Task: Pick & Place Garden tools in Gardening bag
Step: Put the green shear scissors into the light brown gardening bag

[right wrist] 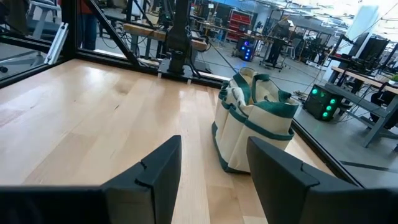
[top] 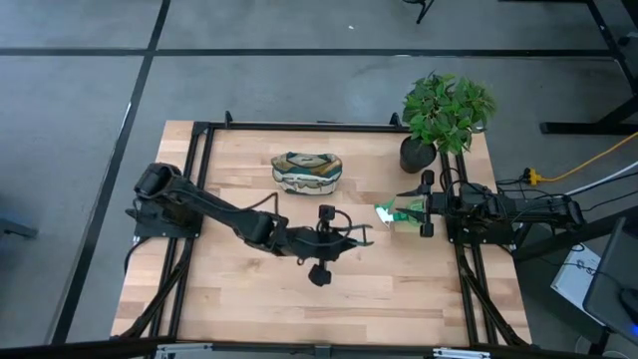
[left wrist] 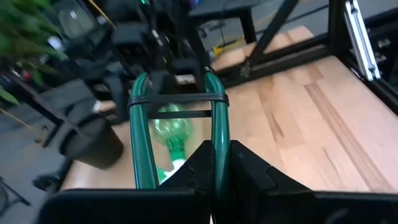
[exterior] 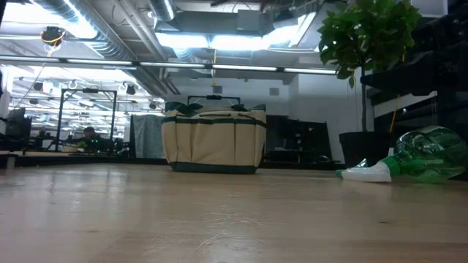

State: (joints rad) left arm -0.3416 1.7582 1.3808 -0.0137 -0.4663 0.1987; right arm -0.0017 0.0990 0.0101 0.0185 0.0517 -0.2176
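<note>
Robot body: 2 arms, both finished in matte black throughout. The left arm (top: 214, 211) consists of slender tubular links joined by rounded, bulbous joint housings, with thin black cables looping beside the wrist. The right arm (top: 498, 211) carries a denser bundle of black cabling along its length. Each gripper has 2 flat, angular black fingers (right wrist: 155, 174) with chamfered edges and wedge-shaped tips. No markings or screws can be made out.
</note>
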